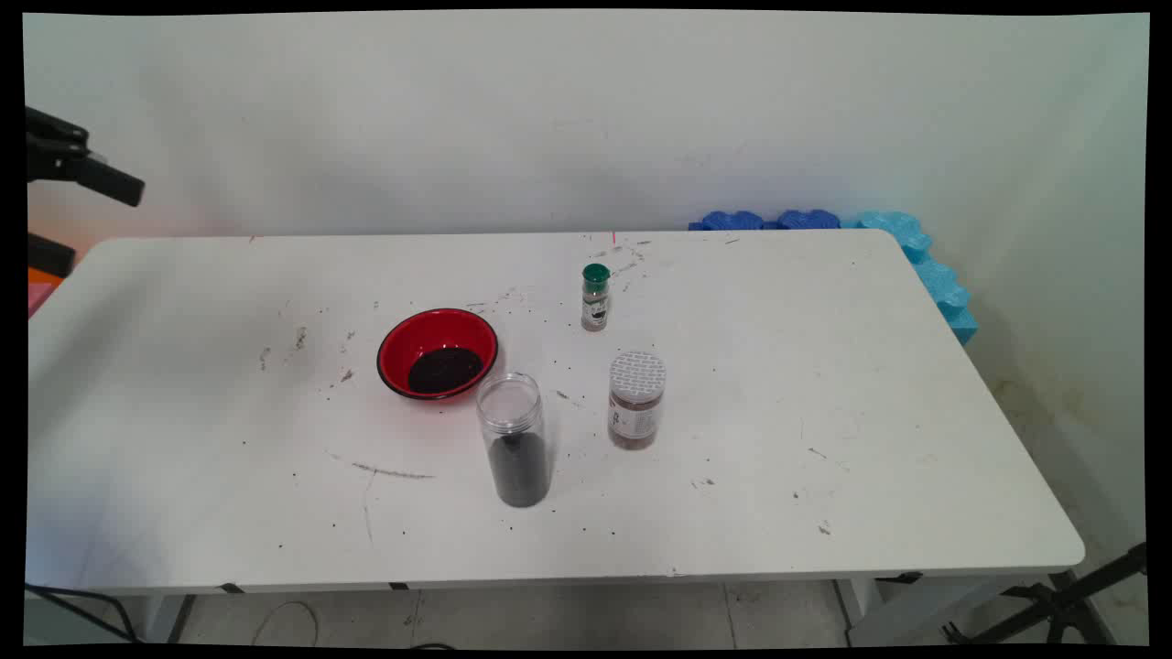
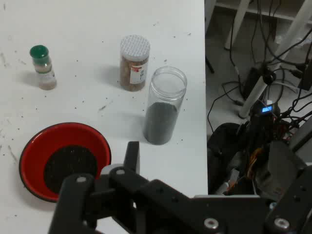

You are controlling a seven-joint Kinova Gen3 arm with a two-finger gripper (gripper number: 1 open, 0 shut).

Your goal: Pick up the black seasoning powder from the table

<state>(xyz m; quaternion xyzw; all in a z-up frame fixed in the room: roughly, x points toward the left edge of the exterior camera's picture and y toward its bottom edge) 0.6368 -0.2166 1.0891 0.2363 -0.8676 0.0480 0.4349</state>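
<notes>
We see the gripper (image 2: 131,161) as black linkage along the hand view's bottom edge and at the main view's left edge. It is open, and nothing shows in its grasp. It hangs well above the table (image 1: 824,439) and touches nothing.

Nearest to it is the bowl (image 2: 63,161), lower left in the hand view and left of centre in the main view (image 1: 438,352), red with dark grains at its bottom. Just beside the bowl, apart from it, an open jar (image 1: 517,439) stands upright, dark fill in its lower part. Near that stands a brown jar (image 1: 636,400) with a white lid, and farther back a shaker (image 1: 595,297) with a green cap. Dark specks lie around them. Blue foam (image 1: 916,256) lines the table's upper right corner.
</notes>
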